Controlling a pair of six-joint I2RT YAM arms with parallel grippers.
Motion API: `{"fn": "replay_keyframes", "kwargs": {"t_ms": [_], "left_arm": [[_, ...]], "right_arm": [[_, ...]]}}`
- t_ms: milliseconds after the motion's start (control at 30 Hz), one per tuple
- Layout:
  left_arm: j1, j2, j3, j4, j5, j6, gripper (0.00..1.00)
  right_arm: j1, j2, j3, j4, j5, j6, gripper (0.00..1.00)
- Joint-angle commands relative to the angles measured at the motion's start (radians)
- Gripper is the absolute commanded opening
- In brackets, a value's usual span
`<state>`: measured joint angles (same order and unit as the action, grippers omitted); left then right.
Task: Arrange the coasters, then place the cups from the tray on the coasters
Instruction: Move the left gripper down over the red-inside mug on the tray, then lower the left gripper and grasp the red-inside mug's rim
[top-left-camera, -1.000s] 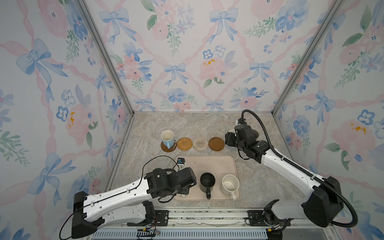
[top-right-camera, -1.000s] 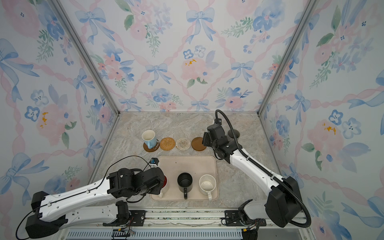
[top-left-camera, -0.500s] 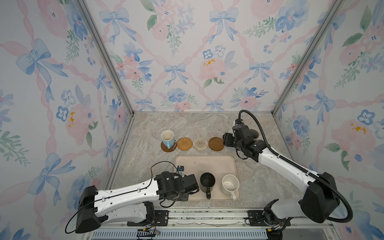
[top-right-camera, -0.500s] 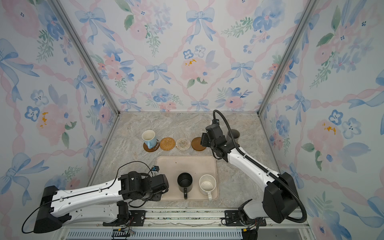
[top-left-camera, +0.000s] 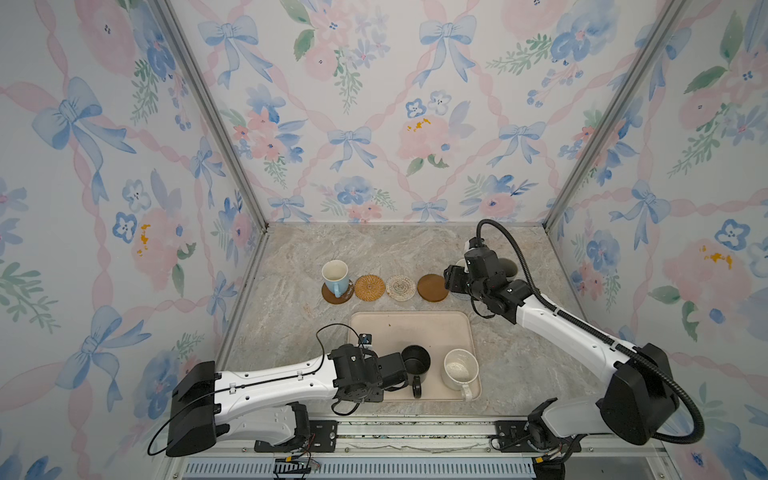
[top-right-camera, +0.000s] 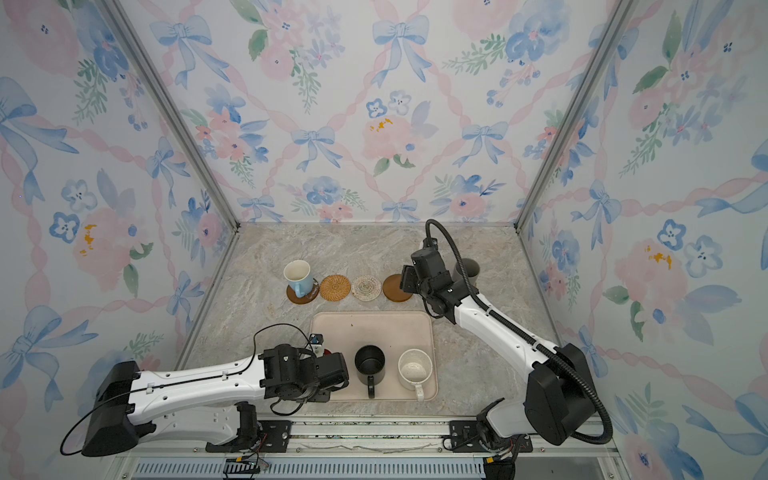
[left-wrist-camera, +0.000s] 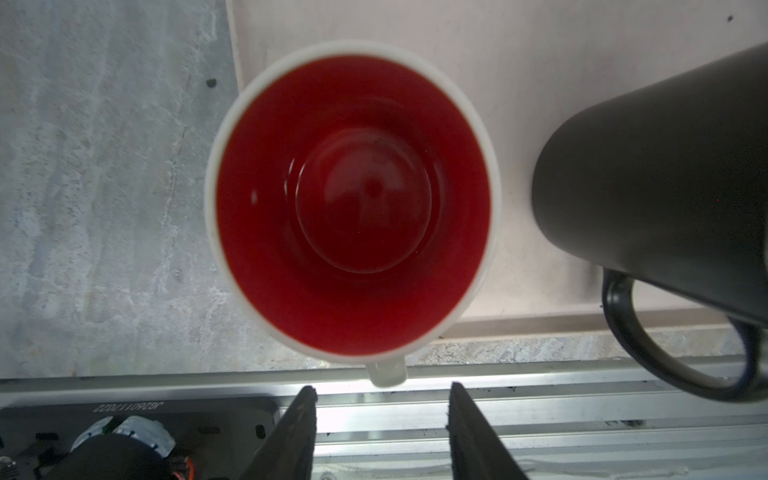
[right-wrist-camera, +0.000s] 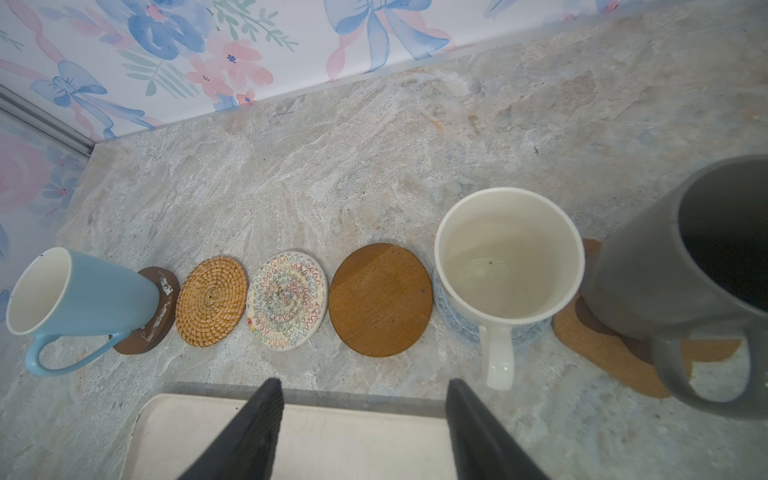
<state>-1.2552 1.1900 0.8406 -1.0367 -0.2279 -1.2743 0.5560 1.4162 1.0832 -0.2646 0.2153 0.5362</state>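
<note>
**Left jaws open at the red mug's handle**

My left arm (top-left-camera: 270, 382) lies low at the tray's (top-left-camera: 411, 328) near-left corner. Its jaws are parted and hold nothing, with the red mug's (left-wrist-camera: 353, 199) handle just off their tips. That mug stands in this corner beside the black mug (top-left-camera: 415, 360) and speckled mug (top-left-camera: 459, 370), all empty.

My right arm (top-left-camera: 561, 328) reaches past the tray's far-right corner, jaws wide apart and empty.

Beyond the tray's far edge runs a row: blue mug (top-left-camera: 335, 276) on a dark disc (top-left-camera: 337, 296), bare rattan coaster (top-left-camera: 370, 286), woven coaster (top-left-camera: 400, 287), brown disc (top-left-camera: 432, 287), cream mug (right-wrist-camera: 509, 257), grey mug (right-wrist-camera: 685, 257).

A printed code (left-wrist-camera: 129, 406) shows upside down and I cannot read it.
</note>
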Motion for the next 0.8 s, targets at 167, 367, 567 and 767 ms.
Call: {"fn": "replay_keyframes", "kwargs": {"t_ms": [167,367,567,767], "left_arm": [[-0.007,0.021,-0.055,0.027,-0.04,-0.049,0.45],[-0.006,0.016,-0.076,0.048,-0.062,-0.072,0.43],[-0.005,0.021,-0.084,0.067,-0.078,-0.078,0.42],[0.002,0.046,-0.081,0.067,-0.104,-0.08,0.37]], "right_arm": [[-0.011,0.007,-0.025,0.015,-0.005,0.009,0.65],[-0.011,0.01,-0.029,0.015,-0.007,0.009,0.65],[-0.011,0.011,-0.029,0.014,-0.006,0.005,0.65],[-0.011,0.012,-0.03,0.014,-0.002,0.007,0.65]]}}
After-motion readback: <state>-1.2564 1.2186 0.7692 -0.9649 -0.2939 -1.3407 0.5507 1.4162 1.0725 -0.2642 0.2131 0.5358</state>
